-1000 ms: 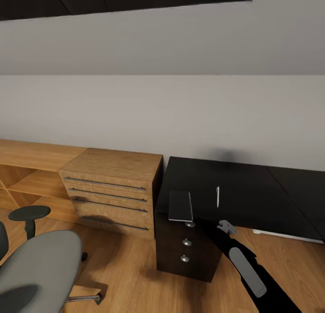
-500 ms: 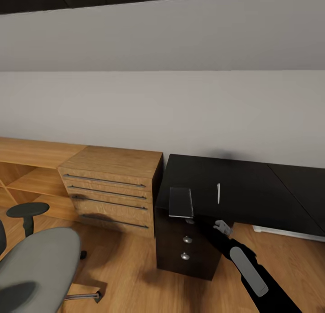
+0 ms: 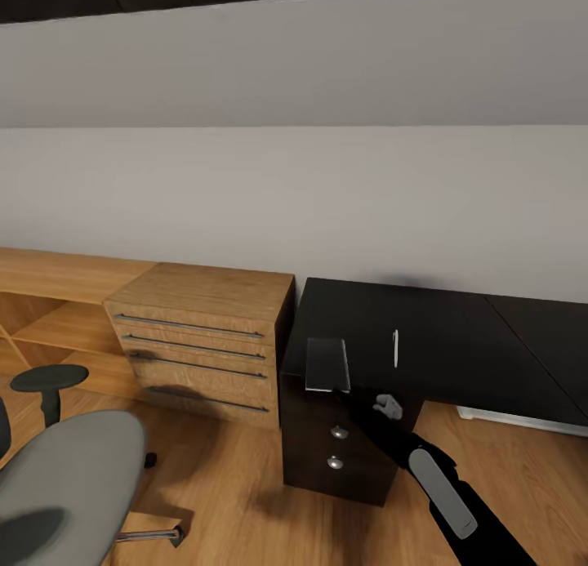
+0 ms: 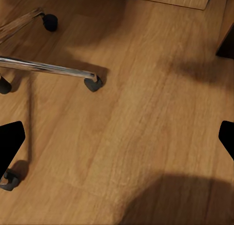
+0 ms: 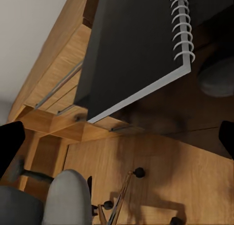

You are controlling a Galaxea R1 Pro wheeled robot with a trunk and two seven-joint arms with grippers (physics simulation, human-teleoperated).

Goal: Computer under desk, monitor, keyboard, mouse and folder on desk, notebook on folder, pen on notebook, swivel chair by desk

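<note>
Now our right arm (image 3: 433,488) has moved slightly left toward the notebook (image 3: 327,364), which overhangs the worktop's (image 3: 441,345) near left edge. That suggests a fresh approach. Pen (image 3: 395,347) lies just right. Right tool (image 5: 117,147) looks open; left tool (image 4: 117,137) open over floor (image 4: 146,113). Chair (image 3: 65,476) cropped near left.

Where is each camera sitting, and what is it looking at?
Head view: up on the robot's head, looking down at the black desk, the notebook and the right arm.
Left wrist view: near the left gripper, facing the floor and chair legs.
Right wrist view: near the right gripper, under the notebook.
Head and right wrist views share the notebook.
</note>
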